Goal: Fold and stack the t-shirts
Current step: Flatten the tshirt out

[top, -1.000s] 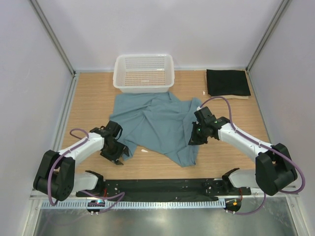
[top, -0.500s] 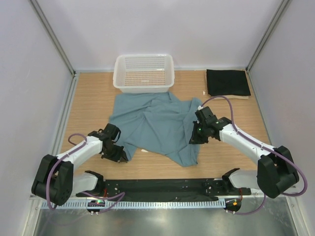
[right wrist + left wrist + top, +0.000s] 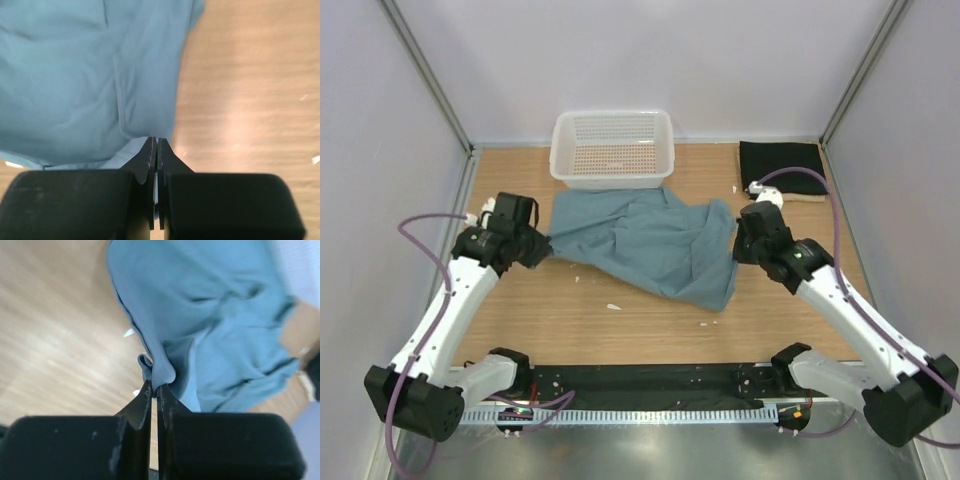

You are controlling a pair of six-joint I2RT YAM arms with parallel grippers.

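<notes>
My left tool (image 3: 538, 246) has clenched on the 9 o'clock edge of the teal-blue t-shirt (image 3: 640, 243) and pulled it outward. My right tool (image 3: 745, 233), also clenched, grips its 3 o'clock edge. Held so, the shirt stretches across the middle of the worktop (image 3: 620, 332), I think to flatten it before folding.

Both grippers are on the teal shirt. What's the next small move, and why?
Probably ease the left gripper and right gripper a little apart. Each is shut on an edge of the teal shirt, which lies wrinkled and bunched between them, so a gentle stretch should flatten it for folding.
</notes>
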